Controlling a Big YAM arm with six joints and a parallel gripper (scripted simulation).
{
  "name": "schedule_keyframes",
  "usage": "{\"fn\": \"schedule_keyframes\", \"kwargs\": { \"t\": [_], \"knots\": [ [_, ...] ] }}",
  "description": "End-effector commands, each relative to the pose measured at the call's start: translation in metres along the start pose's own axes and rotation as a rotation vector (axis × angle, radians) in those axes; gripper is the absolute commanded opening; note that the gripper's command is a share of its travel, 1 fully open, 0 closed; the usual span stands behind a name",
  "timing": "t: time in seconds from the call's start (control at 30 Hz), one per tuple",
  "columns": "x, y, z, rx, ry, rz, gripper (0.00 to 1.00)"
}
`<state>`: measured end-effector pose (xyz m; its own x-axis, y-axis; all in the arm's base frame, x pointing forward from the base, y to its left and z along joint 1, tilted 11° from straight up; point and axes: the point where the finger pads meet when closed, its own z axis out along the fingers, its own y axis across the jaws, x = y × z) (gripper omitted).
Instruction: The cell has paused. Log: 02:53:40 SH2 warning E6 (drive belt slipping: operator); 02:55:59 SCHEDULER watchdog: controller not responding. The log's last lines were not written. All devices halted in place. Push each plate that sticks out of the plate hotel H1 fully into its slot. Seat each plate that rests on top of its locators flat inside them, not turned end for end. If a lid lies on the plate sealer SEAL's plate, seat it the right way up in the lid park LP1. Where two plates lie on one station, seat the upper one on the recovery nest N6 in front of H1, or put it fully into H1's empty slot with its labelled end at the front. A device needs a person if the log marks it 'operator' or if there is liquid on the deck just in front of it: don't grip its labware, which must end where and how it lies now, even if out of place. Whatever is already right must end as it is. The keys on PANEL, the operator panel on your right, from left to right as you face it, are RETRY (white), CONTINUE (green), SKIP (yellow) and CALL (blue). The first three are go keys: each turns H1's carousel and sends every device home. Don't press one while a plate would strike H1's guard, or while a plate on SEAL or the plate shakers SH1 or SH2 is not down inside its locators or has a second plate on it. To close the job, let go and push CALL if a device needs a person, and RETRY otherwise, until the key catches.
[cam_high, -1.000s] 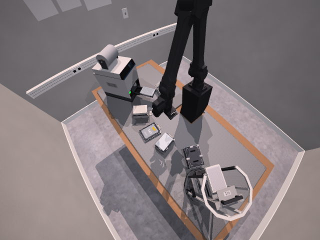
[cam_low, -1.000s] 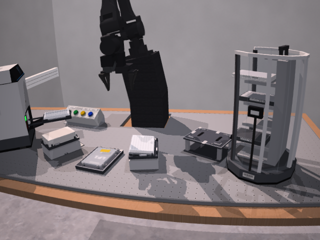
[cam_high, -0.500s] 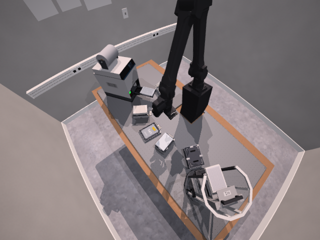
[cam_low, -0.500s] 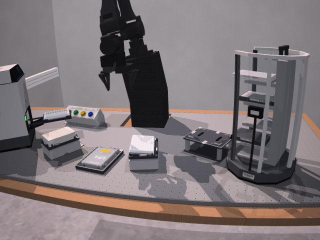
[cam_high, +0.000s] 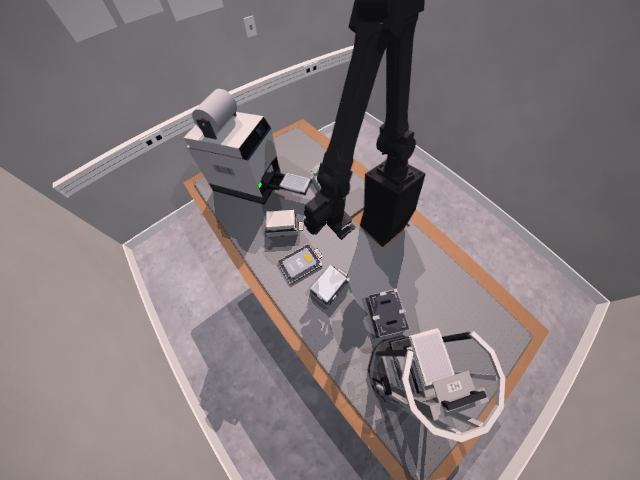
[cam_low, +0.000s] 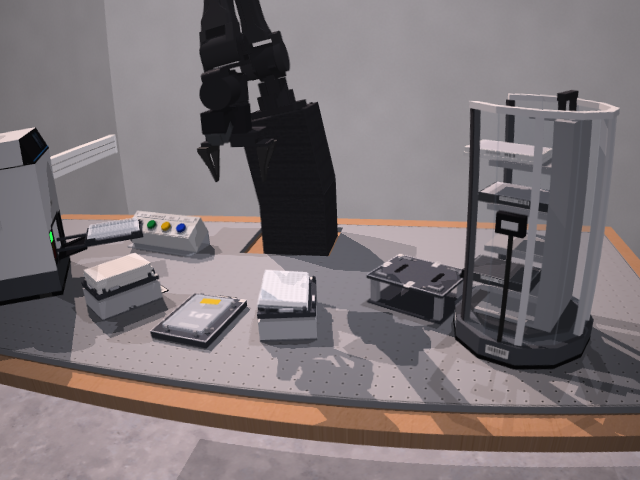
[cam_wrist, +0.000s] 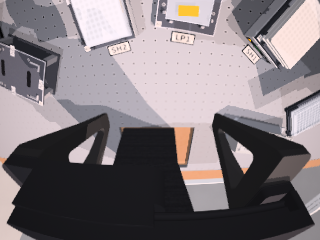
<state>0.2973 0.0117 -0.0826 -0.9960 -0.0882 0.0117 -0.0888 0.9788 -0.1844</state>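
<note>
The black parallel gripper (cam_low: 235, 155) hangs high above the back of the grey perforated counter (cam_low: 361, 361), its fingers spread as wide as they go with nothing between them.

Along the front edge stands a row of stations. Near the left end a cream plate (cam_low: 117, 269) lies on a pale shaker block (cam_low: 124, 299). Beside it the flat dark lid park tray marked LP1 (cam_low: 199, 321) carries a grey lid with a yellow patch. Next, a white gridded plate (cam_low: 285, 288) sits on a second shaker block (cam_low: 287, 326); it seems slightly askew, though the angle makes that uncertain.

Toward the right end the dark recovery nest (cam_low: 413, 276) stands just before the tall glass-guarded plate hotel (cam_low: 473, 206). At the far left the grey sealer (cam_low: 23, 217) holds out a white well plate (cam_low: 113, 228), with the button panel (cam_low: 170, 229) behind it.
</note>
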Motion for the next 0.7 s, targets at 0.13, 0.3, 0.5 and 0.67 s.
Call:
{"fn": "schedule_keyframes", "kwargs": {
  "t": [0.13, 0.3, 0.5, 0.67],
  "knots": [
    [-0.019, 0.001, -0.013, -0.003, -0.058, -0.005, 1.0],
    [-0.019, 0.001, -0.013, -0.003, -0.058, -0.005, 1.0],
    [-0.024, -0.008, -0.014, -0.004, -0.061, 0.065, 1.0],
    [-0.028, -0.026, -0.015, -0.005, -0.053, 0.23, 1.0]
  ]
}}
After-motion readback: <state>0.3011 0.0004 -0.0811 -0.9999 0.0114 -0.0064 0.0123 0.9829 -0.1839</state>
